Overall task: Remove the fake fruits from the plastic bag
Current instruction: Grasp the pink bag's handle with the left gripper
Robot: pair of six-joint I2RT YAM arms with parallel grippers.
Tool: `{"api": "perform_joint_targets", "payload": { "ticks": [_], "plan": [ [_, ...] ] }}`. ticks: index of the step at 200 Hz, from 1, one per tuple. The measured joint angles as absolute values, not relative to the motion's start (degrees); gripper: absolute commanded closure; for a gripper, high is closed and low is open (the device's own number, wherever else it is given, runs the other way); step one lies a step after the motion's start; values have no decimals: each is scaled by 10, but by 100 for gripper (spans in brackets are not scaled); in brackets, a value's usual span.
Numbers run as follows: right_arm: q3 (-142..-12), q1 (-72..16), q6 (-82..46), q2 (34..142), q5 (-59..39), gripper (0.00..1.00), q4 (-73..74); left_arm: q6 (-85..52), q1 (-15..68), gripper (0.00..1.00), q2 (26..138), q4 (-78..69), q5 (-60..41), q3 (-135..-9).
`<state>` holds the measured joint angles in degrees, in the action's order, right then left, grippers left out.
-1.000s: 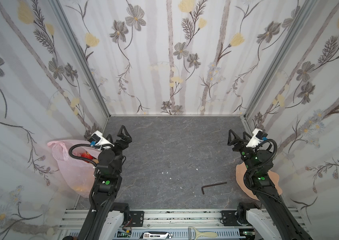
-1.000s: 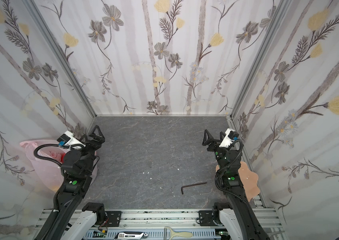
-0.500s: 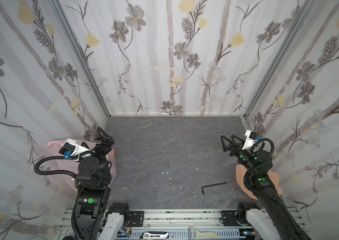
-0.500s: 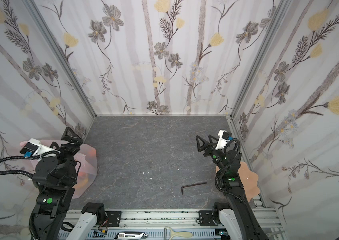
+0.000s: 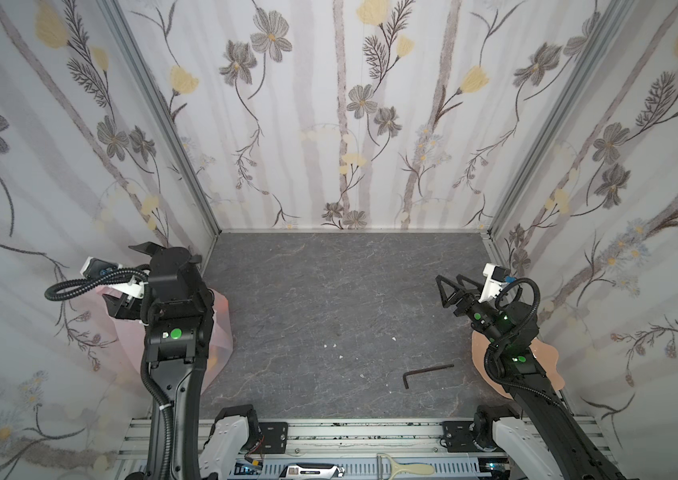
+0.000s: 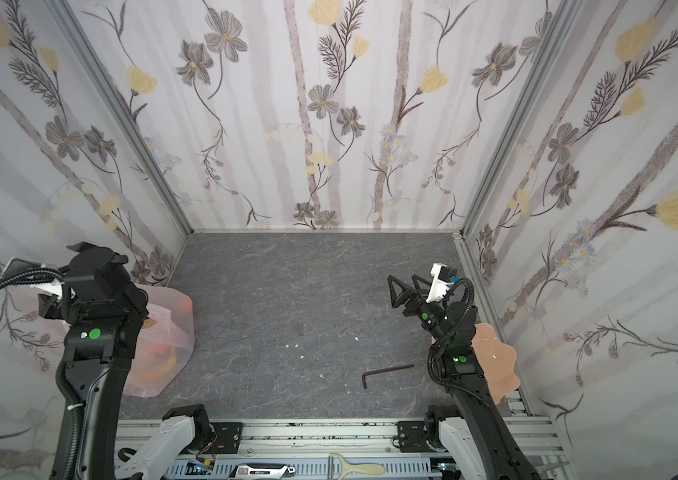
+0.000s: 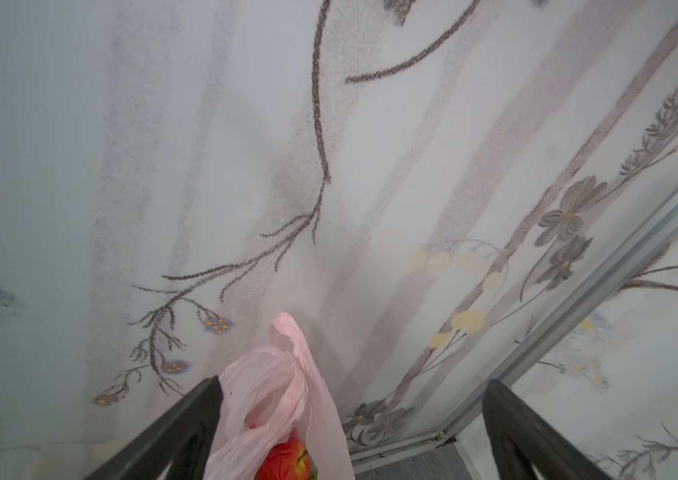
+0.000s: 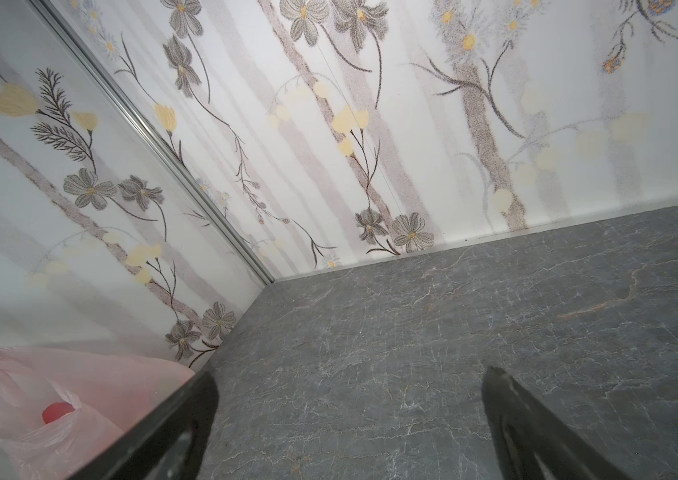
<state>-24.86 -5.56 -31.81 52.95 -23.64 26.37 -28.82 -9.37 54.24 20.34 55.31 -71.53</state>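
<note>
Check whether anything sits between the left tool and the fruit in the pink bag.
Only the plastic bag itself. In the left wrist view its bunched handle stands up between the fingers of the open left tool, and film drapes around the red apple showing just below it. Nothing else visible is in the way.

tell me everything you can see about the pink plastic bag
The plastic bag is thin, translucent pale pink and crinkly. It sits on the grey table at its near left side by the left wall, partly hidden by the left arm. A loop handle stands up; the mouth gapes, showing a red apple and orange shapes inside. Nothing grips it.
</note>
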Motion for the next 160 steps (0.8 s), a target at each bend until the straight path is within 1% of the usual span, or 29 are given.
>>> {"api": "perform_joint_targets", "payload": {
  "ticks": [36, 61, 82, 109, 115, 130, 138, 146, 160],
  "plan": [
    [-233, -57, -326, 526, -222, 0, 264, -352, -198, 0, 589, 238, 455, -733],
    [-232, -57, -330, 527, -221, 0, 264, -390, -227, 0, 621, 261, 375, -727],
    [-231, -57, -336, 526, -219, 0, 264, -406, -236, 0, 638, 266, 339, -722],
    [-229, -57, -336, 525, -217, 0, 264, -418, -256, 9, 659, 271, 312, -721],
    [-228, -58, -336, 525, -215, 0, 264, -419, -261, 12, 665, 272, 306, -722],
    [-226, -58, -340, 525, -210, 0, 264, -423, -277, 26, 681, 272, 287, -725],
    [-225, -58, -340, 525, -207, 0, 264, -423, -283, 32, 687, 273, 276, -725],
    [-225, -58, -340, 525, -206, 0, 264, -424, -288, 41, 692, 273, 265, -726],
    [-225, -58, -340, 525, -202, 0, 263, -423, -292, 62, 698, 272, 249, -730]
  ]
}}
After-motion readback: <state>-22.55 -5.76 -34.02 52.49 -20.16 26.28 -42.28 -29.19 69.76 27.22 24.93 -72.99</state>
